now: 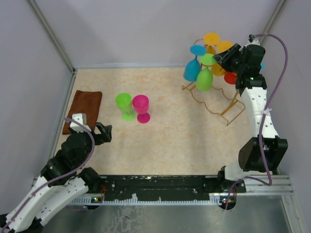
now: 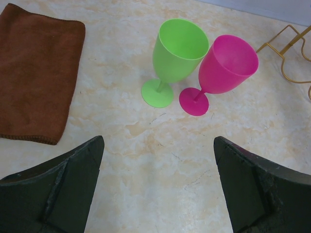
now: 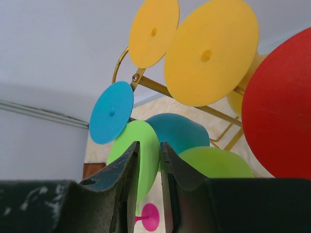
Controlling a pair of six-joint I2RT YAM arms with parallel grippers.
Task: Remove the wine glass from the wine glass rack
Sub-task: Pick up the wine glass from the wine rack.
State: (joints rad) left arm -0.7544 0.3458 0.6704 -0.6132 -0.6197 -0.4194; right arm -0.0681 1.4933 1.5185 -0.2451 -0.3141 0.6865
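The right gripper [image 3: 148, 150] stands at the top of the wine glass rack [image 3: 146, 82] at the far right of the table [image 1: 170, 141]. Its jaws are close together with only a narrow slot between them, and the rim of a lime-green foot [image 1: 208, 59] shows in that slot; whether the fingers actually bite on it cannot be told from the wrist view. The foot belongs to the hanging green wine glass [image 1: 204, 78], which hangs bowl-down from the golden rails, just beside a blue glass [image 1: 192, 70] and among two yellow feet [image 3: 153, 31] and a red foot [image 3: 284, 107]. The lift-off itself is not yet done: the foot sits at rail height with the bowl beneath it. Near the middle of the table a standing green glass [image 2: 177, 53] and a pink glass [image 2: 226, 65] are upright, their bowls touching or nearly so. This suggests part of the clearing may already be done, though at least five glasses hang on the rack. The left gripper [image 2: 158, 187] hovers well above the table at the near left, jaws fully apart and empty, with a brown cloth [image 2: 39, 73] off to its left. What is left, by this reading, is a firm pinch on the foot, a slide along the rail to its open end, and a set-down on the table.
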